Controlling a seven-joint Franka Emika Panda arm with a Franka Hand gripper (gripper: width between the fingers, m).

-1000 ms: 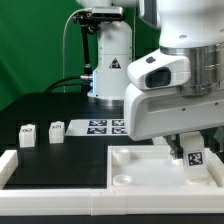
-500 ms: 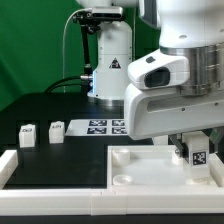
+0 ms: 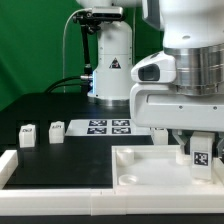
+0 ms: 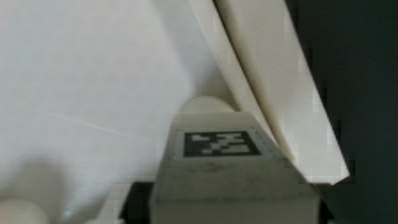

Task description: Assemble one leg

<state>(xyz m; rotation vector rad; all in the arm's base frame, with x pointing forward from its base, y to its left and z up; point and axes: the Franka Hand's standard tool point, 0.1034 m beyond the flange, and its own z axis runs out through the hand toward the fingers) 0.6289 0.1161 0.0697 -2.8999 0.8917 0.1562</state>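
Claw: the 2-finger gripper is clamping the small white plastic leg, with the leg's black-and-white tag facing out.
Leg position: it is hanging over, or touching, the large white tray-like part near the corner at the exterior view's right. The wrist view is showing the leg beside that part's raised rim.
Handling: the leg is looking light, stiff and smooth, so probably prone to twisting. The flat opposite sides are offering the best hold.
Spares: other legs are standing well apart.
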